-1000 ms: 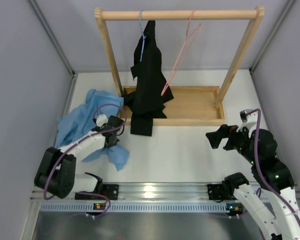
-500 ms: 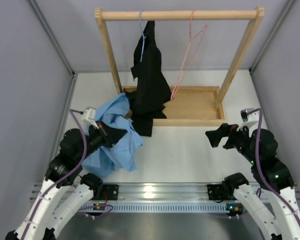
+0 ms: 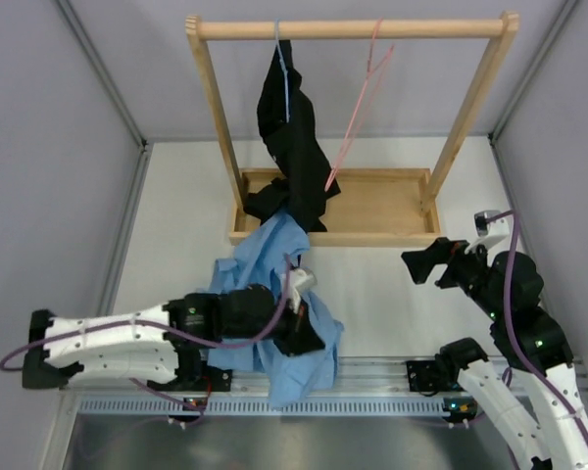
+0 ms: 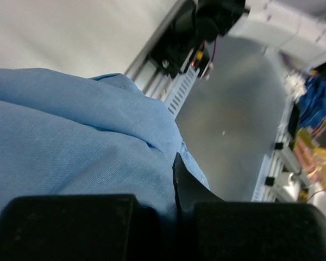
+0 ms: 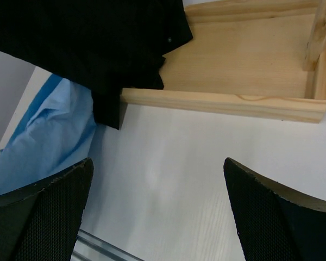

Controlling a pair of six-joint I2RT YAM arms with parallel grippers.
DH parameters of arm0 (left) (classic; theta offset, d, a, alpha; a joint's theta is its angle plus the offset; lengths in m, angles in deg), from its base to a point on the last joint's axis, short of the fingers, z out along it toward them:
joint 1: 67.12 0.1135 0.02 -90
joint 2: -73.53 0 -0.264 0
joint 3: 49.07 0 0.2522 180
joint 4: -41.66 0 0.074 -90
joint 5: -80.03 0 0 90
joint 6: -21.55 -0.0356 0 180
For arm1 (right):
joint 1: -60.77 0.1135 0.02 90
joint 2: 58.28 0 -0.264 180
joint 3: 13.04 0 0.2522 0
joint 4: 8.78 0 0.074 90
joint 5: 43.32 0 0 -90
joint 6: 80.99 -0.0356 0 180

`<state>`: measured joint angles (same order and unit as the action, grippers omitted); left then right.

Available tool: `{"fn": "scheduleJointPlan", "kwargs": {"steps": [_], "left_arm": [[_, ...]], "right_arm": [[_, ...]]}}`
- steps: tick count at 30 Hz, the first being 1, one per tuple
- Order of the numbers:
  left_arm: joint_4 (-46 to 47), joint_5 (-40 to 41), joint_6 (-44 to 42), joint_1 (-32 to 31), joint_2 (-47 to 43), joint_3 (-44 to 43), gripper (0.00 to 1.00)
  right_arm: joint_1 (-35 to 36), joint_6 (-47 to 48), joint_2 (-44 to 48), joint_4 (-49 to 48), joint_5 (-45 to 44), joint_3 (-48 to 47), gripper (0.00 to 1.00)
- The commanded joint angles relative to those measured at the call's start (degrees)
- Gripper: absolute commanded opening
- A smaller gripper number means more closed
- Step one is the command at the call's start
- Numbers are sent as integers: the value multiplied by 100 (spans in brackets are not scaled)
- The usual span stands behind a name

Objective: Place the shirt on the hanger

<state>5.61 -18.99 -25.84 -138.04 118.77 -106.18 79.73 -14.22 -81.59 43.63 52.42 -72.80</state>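
Note:
The light blue shirt (image 3: 272,294) hangs bunched from my left gripper (image 3: 302,333) near the front middle of the table, and its lower edge drapes over the front rail. In the left wrist view the jaws are closed, with shirt cloth (image 4: 70,136) pinched at my left gripper (image 4: 176,182). The pink wire hanger (image 3: 358,108) hangs bare by its hook on the wooden rail, right of the middle. My right gripper (image 3: 426,264) hovers at the right with its fingers wide apart and nothing between them, also seen in its own view (image 5: 157,166). The shirt's edge (image 5: 43,141) shows at that view's left.
A black garment (image 3: 289,137) hangs on a pale blue hanger (image 3: 284,69) left of the pink one, and its tail reaches the rack's wooden base tray (image 3: 392,201). The rack's uprights (image 3: 214,117) stand at the back. The metal front rail (image 3: 372,377) runs along the near edge.
My left arm has swung from the table's left side to the front middle, carrying the shirt with it. Its jaws have closed on the cloth. The black garment and pink hanger swayed. The right arm stayed still.

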Motion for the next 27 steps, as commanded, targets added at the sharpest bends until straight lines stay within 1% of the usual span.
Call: {"fn": "scheduleJointPlan", "kwargs": {"steps": [1,2,3,4,5,6,7,8,9,10,11,12,13,14,15,16,18,19,20,21,22,24,25,26,27], "left_arm": [[892,2454,247,-1265,1245,-610,0],[918,2866,343,-1476,1547,-735,0],[936,3070,405,-1547,1811,-840,0],[954,3273,484,-1618,2310,-1015,0],[1215,3423,537,-1697,2549,-1052,0],[1418,3372,520,-1698,2743,-1078,0],[1637,3267,494,-1698,3145,-1114,10],[1840,3092,337,-1698,3350,-1262,13],[1955,2742,249,-1706,3543,-1420,16],[1938,2599,117,-1732,3876,-1596,30],[1921,2493,-171,-1846,3983,-1884,41],[1747,2571,-305,-1934,4028,-1992,53],[1571,2719,-384,-2013,3994,-2080,73],[1369,2886,-455,-2110,3915,-2150,98],[1149,3288,-429,-2128,3810,-2203,98],[617,3571,-359,-2128,3461,-2195,98],[95,4151,-131,-2128,3011,-2002,98],[-308,4737,-69,-2128,2513,-1897,98],[-442,5038,-8,-2128,2238,-1748,98],[-539,5294,-7,-2120,1705,-1433,98],[-714,5557,2,-2111,1447,-1335,98],[-830,5639,19,-2111,937,-1159,98],[-917,5700,71,-2111,430,-975,98],[-1023,5848,133,-2111,181,-878,98],[-1085,5919,160,-2111,-221,-781,98]], "right_arm": [[81,-51,11,-271,-125,-49,99],[73,-51,2,-166,-178,-93,99],[81,-77,-33,-122,-213,-102,99],[81,-95,-51,-69,-283,-111,100],[73,-112,-77,-8,-319,-85,99],[81,-147,-95,2,-328,-59,99],[81,-174,-121,2,-336,-15,100],[73,-191,-139,-7,-328,81,100],[81,-226,-182,-51,-310,126,99],[81,-227,-270,-77,-258,170,99],[73,-218,-314,-112,-214,240,99],[81,-200,-349,-182,-170,258,99],[81,-165,-411,-244,5,293,99],[81,-113,-429,-323,137,363,99],[81,-51,-446,-506,251,407,99],[90,-51,-472,-604,470,451,99],[81,-77,-534,-850,726,600,99],[81,-129,-647,-1147,962,723,99],[81,-191,-701,-1341,1095,802,99],[81,-357,-884,-1534,1209,873,99],[81,-437,-1008,-1980,1480,1004,99],[82,-673,-1271,-2431,1754,1093,100],[90,-736,-1551,-2650,1982,1154,99],[99,-797,-1676,-3044,2036,1181,99],[116,-937,-1920,-3213,2054,1190,99]]}}
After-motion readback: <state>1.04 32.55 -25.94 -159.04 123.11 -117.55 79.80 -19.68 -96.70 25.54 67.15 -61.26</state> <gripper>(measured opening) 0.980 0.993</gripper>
